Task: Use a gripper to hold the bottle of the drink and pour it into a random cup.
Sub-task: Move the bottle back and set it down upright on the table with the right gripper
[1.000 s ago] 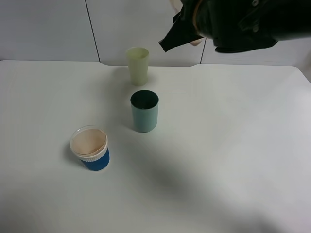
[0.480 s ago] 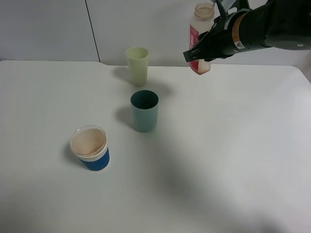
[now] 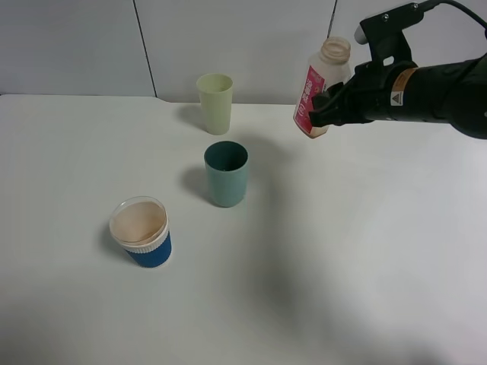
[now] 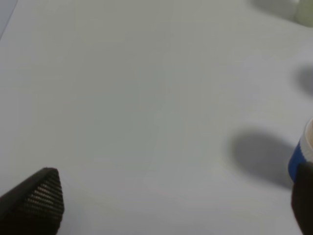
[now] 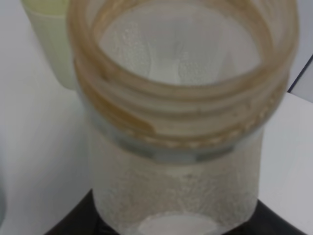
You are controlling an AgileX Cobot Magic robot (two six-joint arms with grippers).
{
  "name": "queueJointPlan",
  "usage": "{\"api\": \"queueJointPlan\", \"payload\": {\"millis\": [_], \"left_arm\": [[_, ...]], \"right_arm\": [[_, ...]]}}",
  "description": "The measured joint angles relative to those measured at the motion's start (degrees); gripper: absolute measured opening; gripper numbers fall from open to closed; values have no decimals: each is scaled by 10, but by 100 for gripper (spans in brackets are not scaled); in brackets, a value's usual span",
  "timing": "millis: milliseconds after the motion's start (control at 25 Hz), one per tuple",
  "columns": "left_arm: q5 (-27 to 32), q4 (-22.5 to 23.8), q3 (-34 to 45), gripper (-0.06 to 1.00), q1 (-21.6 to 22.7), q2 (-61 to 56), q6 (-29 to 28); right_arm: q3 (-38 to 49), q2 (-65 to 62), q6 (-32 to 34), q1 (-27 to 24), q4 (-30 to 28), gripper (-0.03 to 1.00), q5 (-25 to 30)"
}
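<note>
The bottle of the drink (image 3: 320,90), clear with a magenta-pink label and an open neck, hangs nearly upright above the table's back, right of the cups. A little pale tan liquid shows at its bottom. My right gripper (image 3: 329,109) is shut on its lower body; the black arm has an orange band (image 3: 401,85). The right wrist view is filled by the bottle's open neck (image 5: 181,93). A pale yellow-green cup (image 3: 215,103), a teal cup (image 3: 226,173) and a blue cup with a white rim (image 3: 141,232) stand on the table. My left gripper (image 4: 168,203) is open and empty above the bare table.
The white table (image 3: 365,251) ends at a grey panelled wall (image 3: 76,46) behind the cups. The left wrist view shows an edge of the blue cup (image 4: 302,152) and the pale cup (image 4: 305,12). The pale cup (image 5: 46,39) also shows behind the bottle in the right wrist view.
My right arm has come down and drawn back to the right with the bottle, which now shows fully and hangs lower. The cups have not moved.
</note>
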Motion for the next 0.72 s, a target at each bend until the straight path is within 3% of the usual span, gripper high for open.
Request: {"api": "queueJointPlan", "payload": {"millis": [320, 720], "left_arm": [[0, 0, 0, 93, 0, 0, 0], [0, 0, 0, 93, 0, 0, 0]], "right_arm": [[15, 78, 40, -37, 39, 37, -49], [15, 165, 30, -38, 68, 37, -125]]}}
